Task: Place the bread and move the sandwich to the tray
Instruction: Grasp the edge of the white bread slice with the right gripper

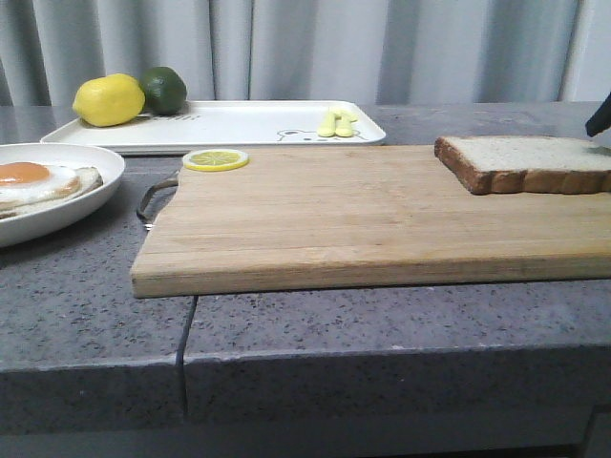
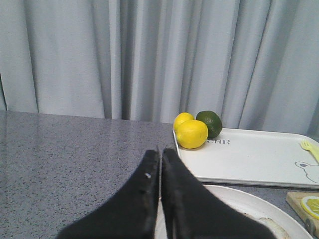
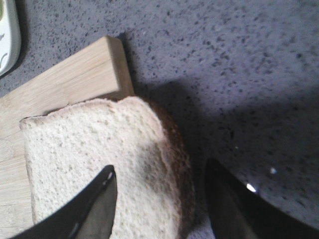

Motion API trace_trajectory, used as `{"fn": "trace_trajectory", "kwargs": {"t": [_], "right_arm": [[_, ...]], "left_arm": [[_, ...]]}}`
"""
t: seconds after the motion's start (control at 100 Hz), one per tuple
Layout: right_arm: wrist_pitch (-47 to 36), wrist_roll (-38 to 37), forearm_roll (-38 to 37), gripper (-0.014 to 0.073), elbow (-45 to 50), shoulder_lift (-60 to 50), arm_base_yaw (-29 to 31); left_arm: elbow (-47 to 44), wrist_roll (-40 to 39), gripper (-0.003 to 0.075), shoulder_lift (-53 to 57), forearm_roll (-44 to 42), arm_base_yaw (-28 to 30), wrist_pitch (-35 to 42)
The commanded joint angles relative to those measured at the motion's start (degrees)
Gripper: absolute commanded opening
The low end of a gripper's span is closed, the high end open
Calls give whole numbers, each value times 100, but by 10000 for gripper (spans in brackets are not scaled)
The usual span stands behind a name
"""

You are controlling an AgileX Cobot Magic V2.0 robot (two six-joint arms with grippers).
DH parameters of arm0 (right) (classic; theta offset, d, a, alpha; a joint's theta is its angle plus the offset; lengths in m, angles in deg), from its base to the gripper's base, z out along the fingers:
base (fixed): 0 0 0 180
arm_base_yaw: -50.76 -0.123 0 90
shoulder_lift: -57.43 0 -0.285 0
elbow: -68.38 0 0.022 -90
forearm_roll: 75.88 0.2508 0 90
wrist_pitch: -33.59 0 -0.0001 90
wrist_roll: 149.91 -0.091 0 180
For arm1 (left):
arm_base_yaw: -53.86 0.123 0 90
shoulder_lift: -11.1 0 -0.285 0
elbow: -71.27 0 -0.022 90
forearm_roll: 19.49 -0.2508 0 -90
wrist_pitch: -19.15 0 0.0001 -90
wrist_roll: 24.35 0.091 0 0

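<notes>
The bread (image 1: 525, 162) lies flat on the right end of the wooden cutting board (image 1: 363, 219). In the right wrist view my right gripper (image 3: 160, 167) is open just over the bread (image 3: 89, 159). One finger is above the crumb, the other beyond the brown crust. Only the tip of the right gripper (image 1: 600, 119) shows in the front view. The sandwich (image 1: 43, 181) is a fried egg on a bread slice on the round white plate (image 1: 91, 202). My left gripper (image 2: 160, 150) is shut and empty, held well above the counter. The tray (image 1: 248, 119) lies behind the board.
A lemon (image 1: 108, 99), a lime (image 1: 164, 89) and a yellow fork (image 1: 336, 122) sit on the tray (image 2: 249, 159). A lemon slice (image 1: 216, 159) rests on the board's far left corner. A grey curtain hangs behind the stone counter (image 1: 382, 324), whose edge runs in front.
</notes>
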Motion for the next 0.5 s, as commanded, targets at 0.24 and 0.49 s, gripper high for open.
{"fn": "trace_trajectory", "kwargs": {"t": [0.24, 0.49], "right_arm": [[57, 217, 464, 410, -185, 85, 15], [409, 574, 761, 355, -185, 306, 15]], "left_arm": [[217, -10, -20, -95, 44, 0, 484], [217, -10, -20, -95, 44, 0, 484]]}}
